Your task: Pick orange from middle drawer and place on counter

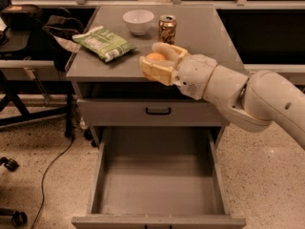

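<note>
Camera view: gripper [151, 61] grasps the orange [156, 57] at the counter's [200, 30] front edge.
Arm enters from the right, near level, wrist pointing left; fingers clenched around the orange, near the can [167, 28]. Middle drawer [157, 185] stands open below.

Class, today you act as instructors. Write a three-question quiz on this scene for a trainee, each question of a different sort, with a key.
1. True or false: the orange lies in the open drawer.
2. What stands just right of the bowl on the counter? A: a can. B: a bottle. C: a mug.
3. Fill in: in the picture, the green bag lies to the bowl's ____.

Key
1. False: the pincer, over the counter's front edge, is shut on the orange.
2. A.
3. Left.
</note>
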### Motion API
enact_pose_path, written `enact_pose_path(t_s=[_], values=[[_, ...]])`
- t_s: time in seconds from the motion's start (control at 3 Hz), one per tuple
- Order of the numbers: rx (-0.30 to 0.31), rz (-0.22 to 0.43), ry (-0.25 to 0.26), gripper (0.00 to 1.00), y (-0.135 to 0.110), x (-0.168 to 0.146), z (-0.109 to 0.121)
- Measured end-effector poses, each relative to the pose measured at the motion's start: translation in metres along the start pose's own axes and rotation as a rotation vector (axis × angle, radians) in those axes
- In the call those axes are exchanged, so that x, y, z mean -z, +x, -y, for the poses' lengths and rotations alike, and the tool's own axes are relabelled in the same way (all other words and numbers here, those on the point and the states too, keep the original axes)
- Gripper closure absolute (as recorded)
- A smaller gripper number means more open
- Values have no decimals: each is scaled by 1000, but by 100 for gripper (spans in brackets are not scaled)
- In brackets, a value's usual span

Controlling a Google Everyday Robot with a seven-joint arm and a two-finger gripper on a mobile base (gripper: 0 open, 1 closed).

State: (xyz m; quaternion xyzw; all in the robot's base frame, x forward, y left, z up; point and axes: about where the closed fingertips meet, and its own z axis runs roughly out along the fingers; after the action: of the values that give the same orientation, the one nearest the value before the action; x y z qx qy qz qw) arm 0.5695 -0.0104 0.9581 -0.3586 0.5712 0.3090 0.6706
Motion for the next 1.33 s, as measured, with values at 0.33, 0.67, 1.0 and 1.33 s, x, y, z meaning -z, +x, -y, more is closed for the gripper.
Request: enact_pose_path(t_s=[0.33,0.67,1.0,1.33], values=[[-1,3,-1,100,0,0,-1],[17,-4,74,100,11,-12,39],[30,-13,135,100,19,-19,70],[38,-33,176,100,29,-26,92]])
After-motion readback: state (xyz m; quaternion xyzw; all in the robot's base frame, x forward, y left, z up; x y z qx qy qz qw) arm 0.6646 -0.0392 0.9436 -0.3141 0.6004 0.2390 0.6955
